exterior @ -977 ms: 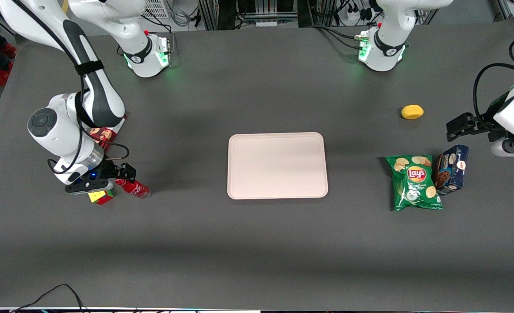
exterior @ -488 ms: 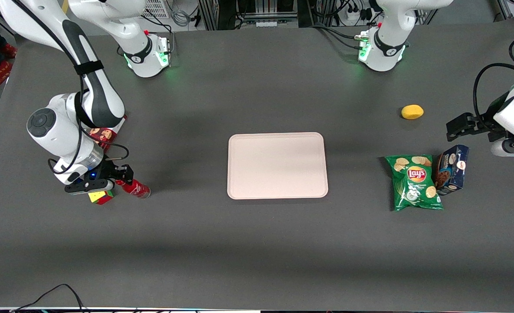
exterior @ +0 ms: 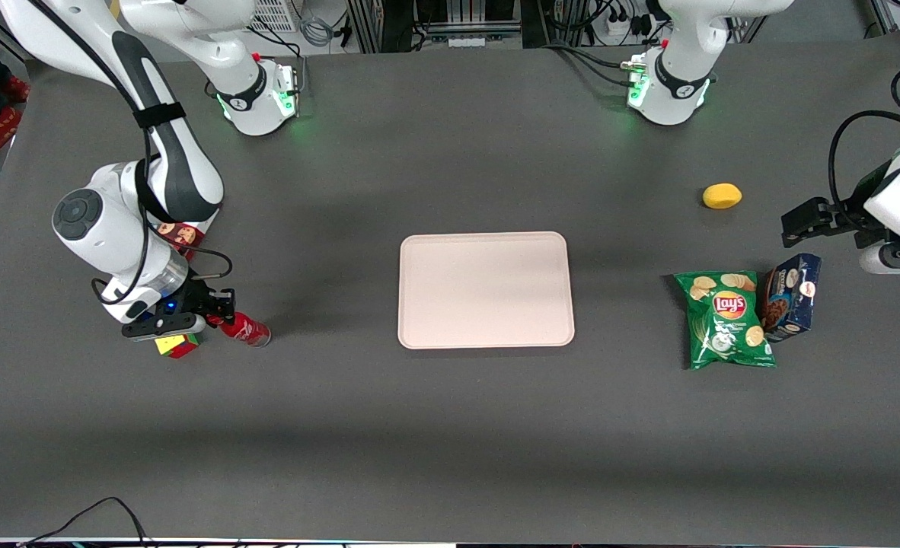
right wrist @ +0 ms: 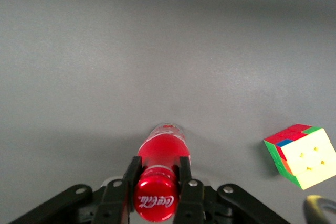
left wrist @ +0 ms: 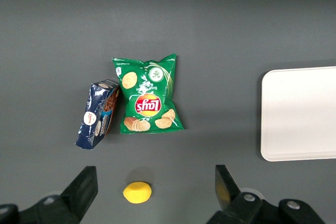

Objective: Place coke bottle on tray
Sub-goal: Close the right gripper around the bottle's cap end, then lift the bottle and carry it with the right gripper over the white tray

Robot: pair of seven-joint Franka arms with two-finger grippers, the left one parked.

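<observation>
The gripper [exterior: 221,316] sits low near the working arm's end of the table, and its two black fingers [right wrist: 132,170] are closed on the neck of the coke bottle [exterior: 246,329], one on each side just below the red cap, as the right wrist view shows plainly. Holding it near the cap makes sense for so slim a thing: the neck is narrow enough to fit between the fingers, and the body still stands on the table beneath them. In the front view the bottle looks tilted, cap up at the fingers and clear base angled out toward the tray; the base still touches the table. A coloured cube [exterior: 177,344] lies just beside the bottle, a little nearer the front camera, close enough that a sideways swing could clip it, so a lift before travelling seems wise. A red cookie box [exterior: 180,236] is partly hidden under the arm. The tray [exterior: 486,289] lies flat in the middle of the table, well apart from the bottle and with nothing on it, so the carry and the setting down are both yet to come. The grasp looks made; the task is in its early part
</observation>
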